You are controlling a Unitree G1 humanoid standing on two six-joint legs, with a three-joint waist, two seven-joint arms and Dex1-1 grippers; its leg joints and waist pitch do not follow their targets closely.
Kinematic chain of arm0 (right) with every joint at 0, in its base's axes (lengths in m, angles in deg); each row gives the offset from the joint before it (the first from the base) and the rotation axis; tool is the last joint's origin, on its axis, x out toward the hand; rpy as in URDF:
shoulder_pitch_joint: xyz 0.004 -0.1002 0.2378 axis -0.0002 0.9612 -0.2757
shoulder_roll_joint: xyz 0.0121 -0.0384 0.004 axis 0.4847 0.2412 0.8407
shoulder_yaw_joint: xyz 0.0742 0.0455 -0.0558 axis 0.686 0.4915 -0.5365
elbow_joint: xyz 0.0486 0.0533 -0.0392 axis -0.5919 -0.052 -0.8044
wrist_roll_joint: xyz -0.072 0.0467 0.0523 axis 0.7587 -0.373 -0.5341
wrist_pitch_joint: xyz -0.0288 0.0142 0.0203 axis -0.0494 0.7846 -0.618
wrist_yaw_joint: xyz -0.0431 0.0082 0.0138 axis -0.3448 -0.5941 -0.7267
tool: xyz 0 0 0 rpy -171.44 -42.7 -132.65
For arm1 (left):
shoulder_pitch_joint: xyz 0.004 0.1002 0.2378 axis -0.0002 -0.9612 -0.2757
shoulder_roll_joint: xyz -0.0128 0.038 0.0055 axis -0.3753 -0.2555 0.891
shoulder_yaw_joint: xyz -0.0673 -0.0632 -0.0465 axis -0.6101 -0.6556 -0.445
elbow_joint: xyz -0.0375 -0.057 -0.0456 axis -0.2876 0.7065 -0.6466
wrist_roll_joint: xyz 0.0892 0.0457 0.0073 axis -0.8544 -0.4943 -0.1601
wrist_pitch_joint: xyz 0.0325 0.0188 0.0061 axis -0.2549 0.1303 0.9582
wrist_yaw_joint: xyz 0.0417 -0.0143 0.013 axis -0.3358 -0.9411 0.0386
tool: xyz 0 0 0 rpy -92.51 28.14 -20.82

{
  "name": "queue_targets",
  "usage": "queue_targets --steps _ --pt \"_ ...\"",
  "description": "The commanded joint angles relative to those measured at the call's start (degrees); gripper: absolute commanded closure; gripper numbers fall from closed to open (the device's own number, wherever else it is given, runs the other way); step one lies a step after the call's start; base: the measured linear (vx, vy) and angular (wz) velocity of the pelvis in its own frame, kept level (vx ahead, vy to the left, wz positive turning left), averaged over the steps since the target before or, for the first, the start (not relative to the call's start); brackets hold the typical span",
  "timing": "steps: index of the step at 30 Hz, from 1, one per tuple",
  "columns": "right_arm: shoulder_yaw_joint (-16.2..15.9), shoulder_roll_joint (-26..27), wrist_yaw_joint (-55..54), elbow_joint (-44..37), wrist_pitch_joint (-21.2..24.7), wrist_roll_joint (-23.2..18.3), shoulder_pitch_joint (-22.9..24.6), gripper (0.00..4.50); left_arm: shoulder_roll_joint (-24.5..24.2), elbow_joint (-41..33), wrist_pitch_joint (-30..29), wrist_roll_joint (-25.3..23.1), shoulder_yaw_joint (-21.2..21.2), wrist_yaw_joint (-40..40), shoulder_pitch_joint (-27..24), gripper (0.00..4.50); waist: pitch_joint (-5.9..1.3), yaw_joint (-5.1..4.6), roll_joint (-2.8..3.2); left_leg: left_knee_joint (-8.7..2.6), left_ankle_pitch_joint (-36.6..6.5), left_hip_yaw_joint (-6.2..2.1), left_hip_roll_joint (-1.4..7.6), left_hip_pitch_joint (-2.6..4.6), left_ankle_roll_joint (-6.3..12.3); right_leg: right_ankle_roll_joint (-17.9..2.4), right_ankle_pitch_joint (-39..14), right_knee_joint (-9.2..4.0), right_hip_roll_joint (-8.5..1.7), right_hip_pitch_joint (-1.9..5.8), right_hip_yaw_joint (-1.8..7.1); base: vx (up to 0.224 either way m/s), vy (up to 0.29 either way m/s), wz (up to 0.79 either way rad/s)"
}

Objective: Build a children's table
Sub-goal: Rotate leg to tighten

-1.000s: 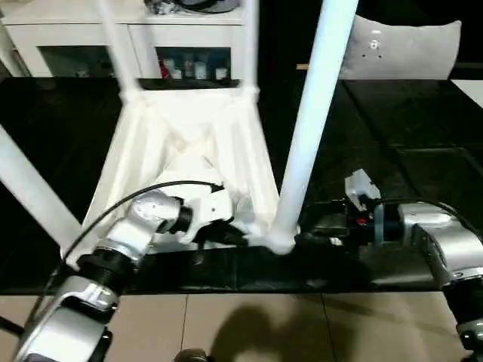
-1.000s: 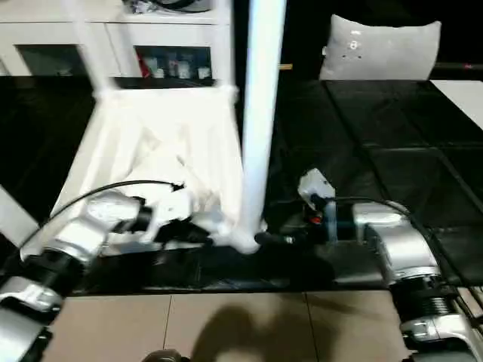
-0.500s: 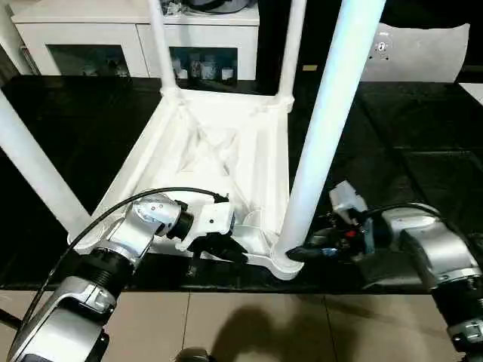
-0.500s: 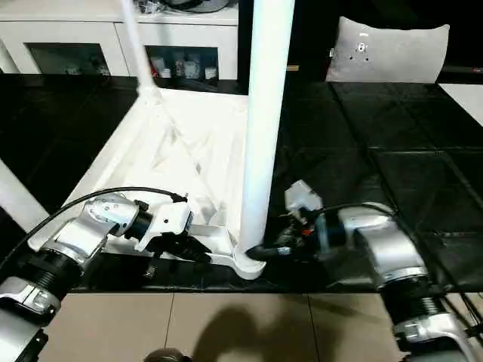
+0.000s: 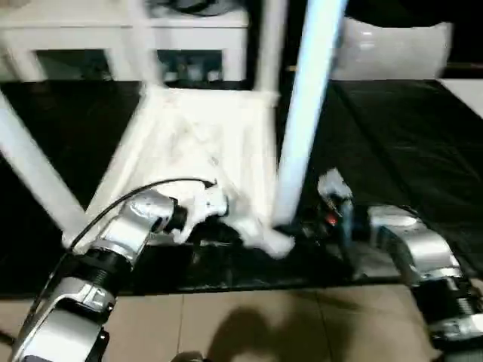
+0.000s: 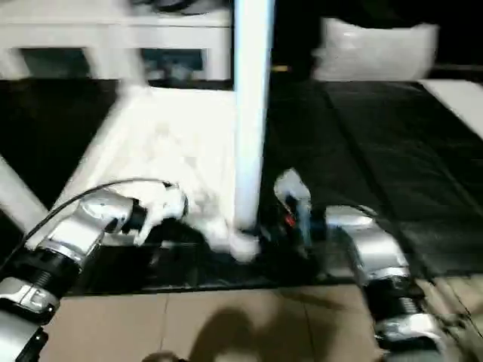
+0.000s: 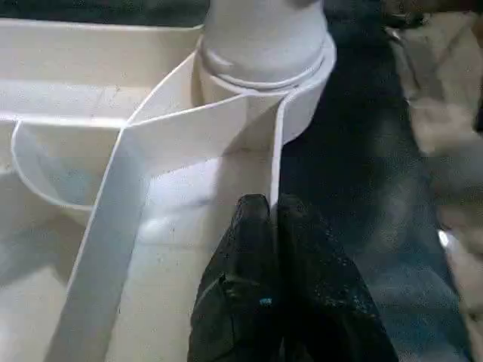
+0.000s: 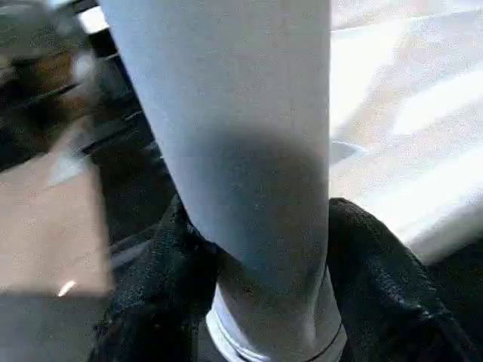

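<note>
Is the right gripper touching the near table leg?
Touching. In the right wrist view the right gripper has a black finger pressed against each side of the leg, just above its socket.

Children's table point(image 5: 204, 143): smooth white plastic, slight sheen, thin ribs underneath; leg point(image 8: 234, 151) same plastic, satin. Hand fingers point(image 7: 256, 302) black, matt, finely grainy. Forearms point(image 5: 411, 241) brushed silver metal. Mat point(image 5: 400, 143) black, faintly glossy. Floor point(image 5: 249, 324) smooth beige tile.

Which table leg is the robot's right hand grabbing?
The near leg on the robot's right: the right gripper clasps its base. The other legs stand untouched.
</note>
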Motion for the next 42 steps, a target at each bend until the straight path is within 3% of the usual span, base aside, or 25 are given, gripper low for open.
queue_targets --steps 1,3,6,8,10,11,12,15,16,17,20,22,27,28,29,30,31,32,36,39,42 --pt "0.73 3.2 -11.81 4.12 2.0 2.5 -2.66 2.54 5.33 -4.65 -1.38 2.96 1.03 -1.11 1.22 4.5 -3.88 -0.05 -0.48 -4.12 -3.91 -2.43 3.64 -0.08 1.73 2.79 -24.33 -5.73 -7.13 3.95 3.83 0.0 0.0 0.0" --pt "1.47 4.55 -15.42 5.24 2.34 3.02 -3.36 2.54 6.55 -4.49 -2.43 2.85 0.85 -2.95 1.5 4.5 -3.96 -0.86 -0.72 -3.97 -3.02 -2.32 3.19 -0.29 2.79 2.89 -22.83 -5.63 -6.96 4.08 4.08 0.0 0.0 0.0" --pt "3.67 9.31 -26.59 9.54 1.84 3.79 -5.93 2.54 11.78 -1.33 -3.31 1.15 0.59 -10.82 3.22 4.5 -4.3 -1.69 -0.58 -3.78 -0.26 -2.35 3.34 -0.55 4.04 0.85 -17.76 -4.74 -6.72 3.94 4.39 0.0 0.0 0.0" --pt "4.25 10.45 -29.24 10.31 1.48 4.17 -6.43 2.54 13.01 -0.68 -3.64 0.54 0.47 -12.94 3.56 4.5 -4.36 -1.63 -0.6 -3.78 0.13 -2.3 3.28 -0.38 4.42 0.26 -17.03 -4.66 -6.81 4.03 4.47 0.0 0.0 0.0" --pt "5.08 12.5 -32.89 11.5 -0.65 4.66 -7.05 2.54 16.18 1.02 -3.59 0.2 -0.48 -17.86 4.51 4.5 -4.5 -1.39 0.08 -3.71 0.99 -2.34 3.53 -0.31 5.04 -0.38 -14.67 -4.27 -6.85 3.9 4.56 0.0 0.0 0.0" --pt "5.23 13.11 -33.65 11.64 -1.28 4.85 -7.07 2.2 17.32 1.42 -3.5 0.34 -1.05 -19.57 4.78 4.5 -4.58 -1.4 -0.17 -3.72 1.78 -2.48 3.87 -0.25 5.36 -0.91 -12.71 -4.04 -6.81 3.88 4.62 0.0 0.0 0.0" --pt "5.26 13.52 -33.66 11.52 -1.98 4.82 -6.81 2.0 18.04 1.85 -3.41 0.47 -1.44 -20.62 5.05 4.5 -4.57 -1.36 0.21 -3.7 2.01 -2.53 3.95 -0.2 5.47 -1.41 -11.85 -3.89 -6.82 3.8 4.63 0.0 0.0 0.0" --pt "5.41 13.87 -33.61 11.2 -2.55 4.91 -6.45 1.84 18.29 1.97 -3.23 0.14 -1.5 -21.19 5.12 4.5 -4.6 -1.24 -0.07 -3.68 1.48 -2.37 3.92 -0.14 6.13 -2.93 -10.53 -3.63 -7.11 3.92 4.89 0.0 0.0 0.0" --pt "5.73 13.96 -32.99 10.19 -3.73 4.56 -5.66 1.76 17.72 2.01 -2.78 -0.63 -1.02 -21.01 4.92 4.5 -4.61 -0.91 0.4 -3.64 1.53 -2.31 3.85 -0.13 6.27 -3.42 -10.59 -3.68 -7.24 3.93 4.97 0.0 0.0 0.0" --pt "5.9 13.75 -32.44 9.3 -4.17 4.32 -5.08 1.52 17.2 2.01 -2.24 -0.94 -0.79 -20.6 4.74 4.5 -4.61 -0.72 0.27 -3.61 1.34 -2.22 3.91 0.01 6.4 -3.29 -10.63 -3.79 -7.15 3.79 5.02 0.0 0.0 0.0" --pt "6.49 11.71 -29.27 4.86 -5.66 3.01 -2.11 1.41 14.32 2.13 0.86 -1.63 -0.03 -17.47 3.83 4.5 -4.63 -0.1 0.25 -3.72 1.37 -2.36 4.18 -0.06 7.03 -2.39 -10.15 -3.51 -7.16 3.86 4.96 0.0 0.0 0.0" --pt "6.36 10.34 -27.17 3.04 -5.93 2.41 -0.73 1.01 13.13 2.36 2.15 -1.64 -0.02 -15.96 3.59 4.5 -4.48 0.15 0.27 -3.76 0.47 -2.31 4.06 0.02 7.02 -1.56 -11.43 -3.85 -7.13 3.87 4.95 0.0 0.0 0.0" --pt "4.69 4.05 -17.63 -5.32 -5.56 0.62 4.94 0.68 8.18 4.26 10.82 -2.06 1.06 -8.88 3.4 4.5 -4.42 1.19 0.32 -3.87 -0.88 -2.26 4.18 0.3 6.39 0.76 -14.15 -4.28 -6.98 3.66 4.93 0.0 0.0 0.0" --pt "4.91 2.49 -14.98 -7.63 -4.31 -0.96 6.55 0.61 6.95 4.87 12.18 -2.18 1.28 -7.26 3.46 4.5 -4.41 1.48 0.6 -3.9 -1.13 -2.29 4.19 0.32 6.16 1.1 -14.44 -4.28 -7.04 3.65 4.96 0.0 0.0 0.0" --pt "5.83 -0.72 -10.34 -11.29 -4.84 -3.06 9.85 0.49 4.22 6.5 15.93 -2.36 2.22 -2.56 3.72 4.5 -4.4 1.9 0.6 -3.88 -1.29 -2.33 4.26 0.29 6.69 2.15 -14.19 -4.4 -6.86 3.63 4.94 0.0 0.0 0.0" --pt "5.83 -0.72 -10.34 -11.29 -4.84 -3.06 9.85 0.37 4.22 6.5 15.93 -2.36 2.22 -2.56 3.72 4.5 -4.44 2.18 0.52 -3.87 -1.24 -2.47 4.43 0.32 6.76 2.72 -13.73 -4.24 -6.85 3.65 4.94 0.0 0.0 0.0" --pt "7.15 -2.72 -7.43 -13.33 -5.51 -4.55 12.27 0.37 2.68 7.98 19.58 -2.4 2.72 0.03 4.01 4.5 -4.53 2.38 0.95 -3.88 -0.99 -2.64 4.71 0.33 6.67 2.42 -12.56 -3.92 -7.02 3.49 4.89 0.0 0.0 0.0" --pt "7.83 -3.54 -6.22 -13.87 -5.76 -5.19 13.27 0.17 2.46 8.89 21.33 -2.3 2.64 0.61 4.32 4.5 -4.6 2.53 0.84 -3.78 -1.69 -2.5 4.59 0.35 6.36 2.33 -12.15 -3.97 -6.98 3.47 4.85 0.0 0.0 0.0" --pt "9.83 -5.4 -3.4 -16.17 -4.99 -7.86 15.78 0.05 2.41 11.53 24.4 -2.0 2.2 1.43 5.53 4.5 -4.4 2.62 0.61 -3.92 -3.2 -2.22 4.03 0.19 5.27 2.62 -15.42 -4.69 -6.8 3.6 4.46 0.0 0.0 0.0" --pt "11.26 -6.84 -3.19 -19.37 -5.69 -8.87 18.85 0.05 2.53 16.38 29.22 -3.0 1.5 -1.27 7.74 4.5 -4.38 3.06 0.47 -3.98 -3.29 -2.41 4.17 0.19 5.48 3.85 -15.95 -4.92 -6.68 3.6 4.39 0.0 0.0 0.0" --pt "11.19 -6.17 -5.21 -21.91 -4.5 -9.72 20.09 0.05 2.51 20.44 32.48 -3.32 0.47 -4.06 9.12 4.5 -4.33 2.81 0.18 -3.9 -3.77 -2.24 3.36 -0.1 4.79 5.87 -16.87 -5.09 -6.46 3.79 4.06 0.0 0.0 0.0"
